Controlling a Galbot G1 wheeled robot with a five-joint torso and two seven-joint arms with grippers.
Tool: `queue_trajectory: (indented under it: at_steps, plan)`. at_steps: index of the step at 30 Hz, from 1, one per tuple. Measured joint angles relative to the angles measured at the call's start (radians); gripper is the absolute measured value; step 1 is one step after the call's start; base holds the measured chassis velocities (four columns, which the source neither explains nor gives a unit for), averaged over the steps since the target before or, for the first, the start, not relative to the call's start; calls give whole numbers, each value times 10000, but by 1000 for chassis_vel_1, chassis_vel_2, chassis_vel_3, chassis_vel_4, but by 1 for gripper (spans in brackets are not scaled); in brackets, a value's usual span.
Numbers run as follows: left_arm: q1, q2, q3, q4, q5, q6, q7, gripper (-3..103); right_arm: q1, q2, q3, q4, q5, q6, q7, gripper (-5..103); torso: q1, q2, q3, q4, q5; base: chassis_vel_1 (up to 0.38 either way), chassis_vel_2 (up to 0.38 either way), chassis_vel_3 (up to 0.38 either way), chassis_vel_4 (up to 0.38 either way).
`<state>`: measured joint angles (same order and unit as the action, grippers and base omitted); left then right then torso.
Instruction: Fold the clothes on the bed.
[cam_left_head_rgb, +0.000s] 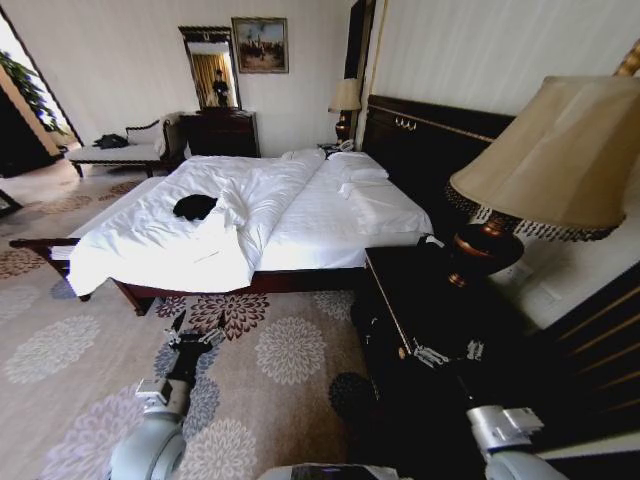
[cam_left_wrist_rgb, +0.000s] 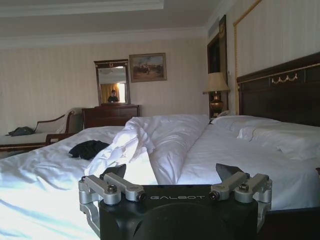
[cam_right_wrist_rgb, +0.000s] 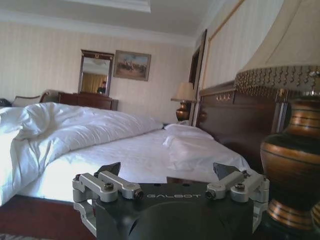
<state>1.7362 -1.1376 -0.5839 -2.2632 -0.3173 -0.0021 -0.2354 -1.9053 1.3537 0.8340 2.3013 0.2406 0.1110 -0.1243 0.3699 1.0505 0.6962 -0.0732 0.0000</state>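
The robot stands off the side of the bed (cam_left_head_rgb: 330, 225), beside a dark nightstand with a lamp (cam_left_head_rgb: 545, 160), and nothing is grasped. The left gripper (cam_left_head_rgb: 185, 338) hangs low over the flowered carpet (cam_left_head_rgb: 290, 350), short of the mattress edge, its fingers spread wide with nothing between them. The right gripper (cam_left_head_rgb: 440, 355) sits in front of the nightstand, close to the lamp base, also wide and empty. The clothes (cam_left_head_rgb: 194, 207), a small dark heap, lie on the white duvet (cam_left_head_rgb: 160, 245) well beyond the left gripper, ahead of it and across the bedding, just beside a raised ridge of bunched duvet; in the left wrist view the heap (cam_left_wrist_rgb: 88, 149) sits far past the open fingers (cam_left_wrist_rgb: 112, 182). The step in hand looks like the approach, so the folding itself has not begun. To do it well, I judge the robot should close in on the bed's side until the heap is within easy reach of the left arm, keep the right arm clear of the lamp while moving, and come down on the dark fabric alone, since a pinch taken too near the ridge could gather white duvet along with it.
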Motion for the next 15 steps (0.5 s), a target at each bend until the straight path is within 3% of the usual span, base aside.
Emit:
queue_trajectory:
  at_steps: [3, 15]
  plan:
    - [75, -3, 64, 21, 83, 9, -13, 100, -50, -16, 59, -123, -46, 302, -112, 100, 0, 0, 0, 0, 1, 0, 0, 0, 0]
    - [247, -93, 238, 23, 349, -5, -15, 100, -25, 21, 53, -190, -25, 345, -125, 100, 0, 0, 0, 0, 0, -61, 66, 59, -61]
